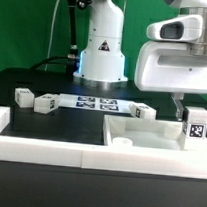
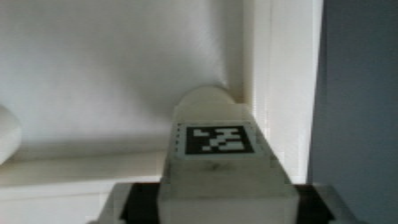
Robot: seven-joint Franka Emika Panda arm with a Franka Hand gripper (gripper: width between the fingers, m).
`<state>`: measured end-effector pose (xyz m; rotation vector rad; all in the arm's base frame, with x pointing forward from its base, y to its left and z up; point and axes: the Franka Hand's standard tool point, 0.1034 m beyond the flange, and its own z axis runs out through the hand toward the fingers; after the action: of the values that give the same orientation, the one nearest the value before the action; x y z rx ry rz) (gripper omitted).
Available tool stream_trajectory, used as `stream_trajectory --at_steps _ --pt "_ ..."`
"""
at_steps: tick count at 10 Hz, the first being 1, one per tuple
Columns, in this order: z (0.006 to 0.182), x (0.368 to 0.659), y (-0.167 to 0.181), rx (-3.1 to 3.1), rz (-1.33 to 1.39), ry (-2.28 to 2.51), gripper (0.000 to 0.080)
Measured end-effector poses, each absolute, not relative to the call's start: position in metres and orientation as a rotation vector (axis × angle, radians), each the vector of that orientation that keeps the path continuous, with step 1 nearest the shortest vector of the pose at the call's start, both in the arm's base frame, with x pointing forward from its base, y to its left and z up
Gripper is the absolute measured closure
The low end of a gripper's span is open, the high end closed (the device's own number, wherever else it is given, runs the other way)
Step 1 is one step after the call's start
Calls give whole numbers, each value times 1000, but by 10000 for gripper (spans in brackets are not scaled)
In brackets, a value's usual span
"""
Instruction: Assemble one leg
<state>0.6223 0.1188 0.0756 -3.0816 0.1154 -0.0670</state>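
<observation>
My gripper is at the exterior view's right, shut on the leg, a small white post with a black-and-white tag. It holds the leg upright over the right end of the large flat white plate. In the wrist view the leg sits between my dark fingers and points at the plate's corner, next to a raised white edge. Whether the leg's tip touches the plate is hidden. A round hole shows near the plate's left end.
Three more white tagged posts lie on the black table: two at the left and one behind the plate. The marker board lies before the robot base. A white wall borders the front.
</observation>
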Motion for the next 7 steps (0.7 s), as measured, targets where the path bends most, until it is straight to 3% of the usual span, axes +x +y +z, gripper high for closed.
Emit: stream_trajectory --at_steps 7 --pt "76 622 119 -2882 -35 1057 509"
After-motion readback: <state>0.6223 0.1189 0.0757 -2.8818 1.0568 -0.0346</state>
